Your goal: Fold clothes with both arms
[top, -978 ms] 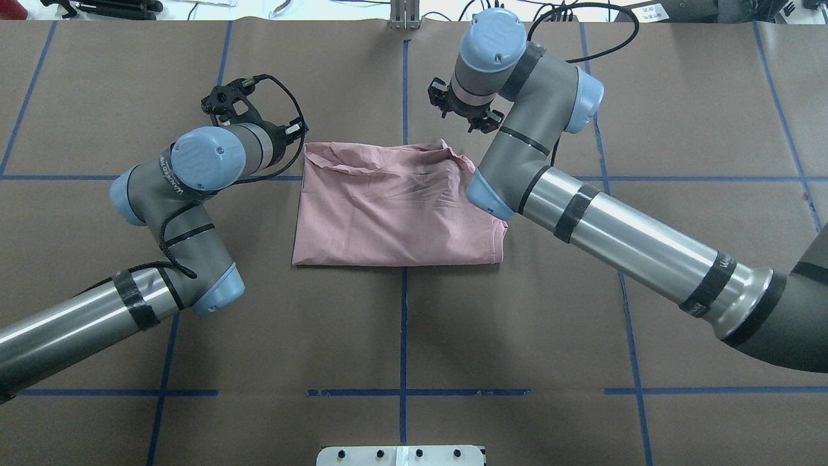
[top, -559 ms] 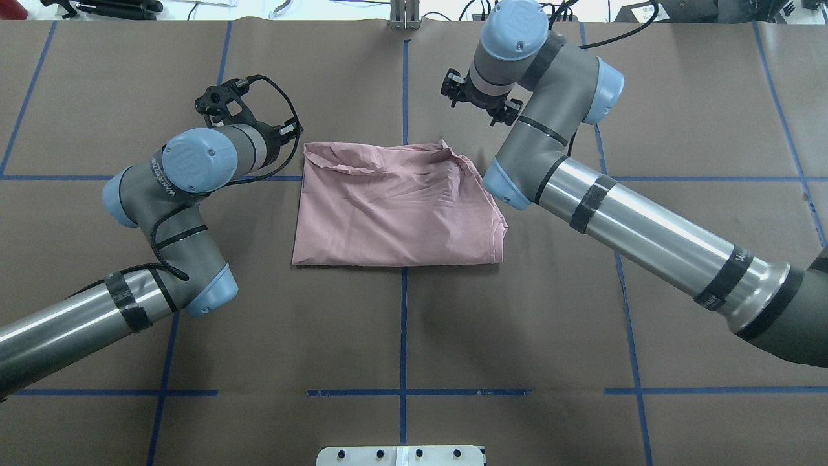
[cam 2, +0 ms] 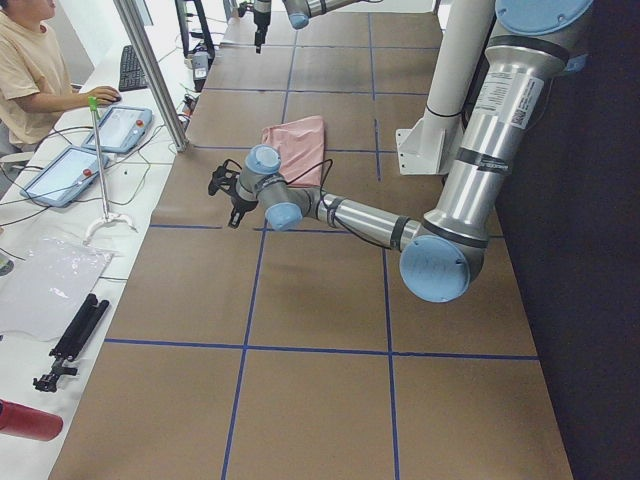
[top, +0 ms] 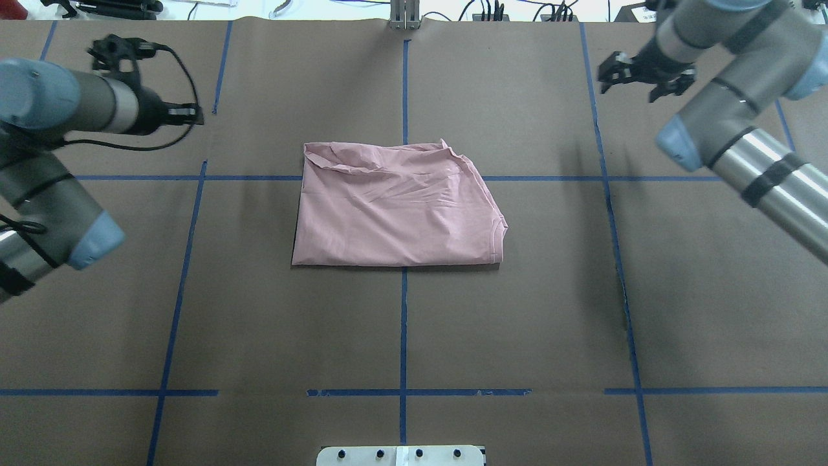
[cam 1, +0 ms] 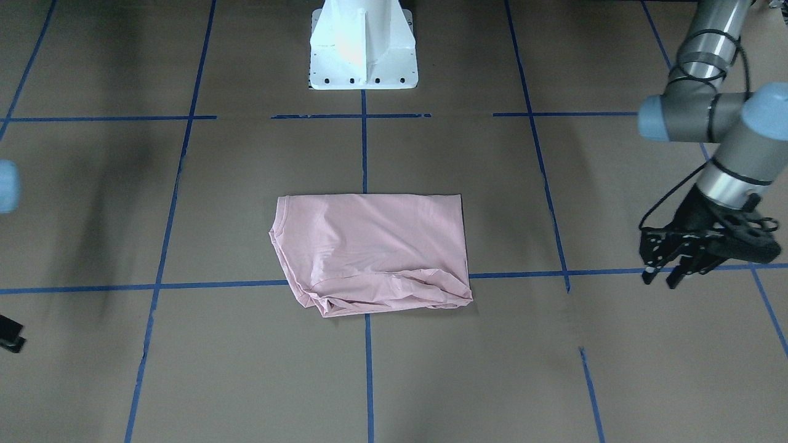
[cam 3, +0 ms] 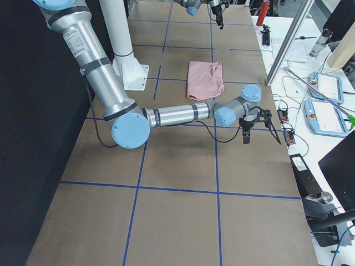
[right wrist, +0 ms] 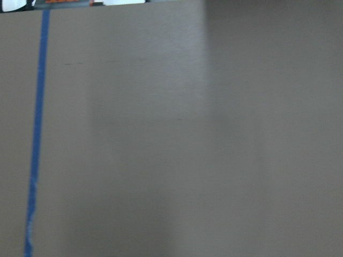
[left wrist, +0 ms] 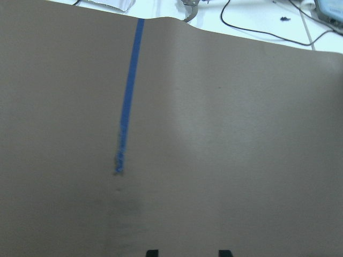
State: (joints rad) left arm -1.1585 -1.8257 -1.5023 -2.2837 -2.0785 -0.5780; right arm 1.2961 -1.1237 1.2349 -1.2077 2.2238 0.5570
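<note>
Brown paper-covered bench [top: 517,323], blue tape grid. Folded pink T-shirt [top: 398,207] lay at centre. Left gripper [cam 1: 659,280] fingers apart, empty, well clear. Right gripper [top: 637,74] distant; fingers wide open.

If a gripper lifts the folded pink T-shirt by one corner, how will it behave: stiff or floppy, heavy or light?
The T-shirt would likely droop and unfold: its fabric shows soft wrinkles and a rumpled far edge. It seems light, lying almost flat on the table. Pushed, it would probably bunch rather than slide whole.
</note>
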